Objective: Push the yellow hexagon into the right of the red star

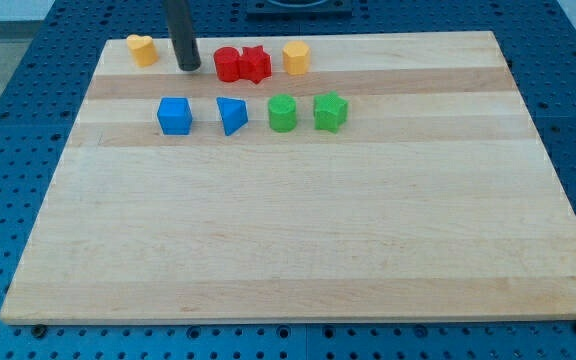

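The yellow hexagon (296,57) sits near the view's top, a short gap to the right of the red star (256,64). A red round block (227,64) touches the star's left side. My tip (189,67) rests on the board left of the red round block, between it and a yellow block (142,49) at the top left. The tip touches no block and is well left of the hexagon.
A second row lies below: a blue cube (175,116), a blue wedge-like block (231,115), a green round block (282,113) and a green block (330,112). The wooden board (298,240) lies on a blue perforated table.
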Controlling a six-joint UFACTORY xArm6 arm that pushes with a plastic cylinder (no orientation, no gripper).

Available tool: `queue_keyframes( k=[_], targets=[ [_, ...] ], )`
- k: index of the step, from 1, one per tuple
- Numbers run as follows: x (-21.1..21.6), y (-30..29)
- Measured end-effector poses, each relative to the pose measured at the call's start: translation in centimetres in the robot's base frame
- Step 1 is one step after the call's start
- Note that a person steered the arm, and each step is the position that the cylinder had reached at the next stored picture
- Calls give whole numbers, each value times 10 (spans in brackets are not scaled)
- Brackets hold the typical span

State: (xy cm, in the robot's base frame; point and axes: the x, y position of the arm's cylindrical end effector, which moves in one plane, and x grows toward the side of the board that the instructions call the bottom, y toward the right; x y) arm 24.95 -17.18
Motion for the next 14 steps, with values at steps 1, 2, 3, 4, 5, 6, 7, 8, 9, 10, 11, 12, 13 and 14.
queue_keyframes(
  k=[1, 2, 3, 4, 5, 6, 7, 8, 9, 10, 11, 12, 13, 14],
  targets=[
    [-24, 2],
    [-48, 60],
    [-56, 123],
    [-55, 170],
    [-43, 172],
    [-29, 168],
    [-27, 166],
    [-27, 167],
    [-28, 210],
    [-34, 248],
    [-21, 250],
    [-5, 234],
    [0, 218],
    [0, 197]
  ],
)
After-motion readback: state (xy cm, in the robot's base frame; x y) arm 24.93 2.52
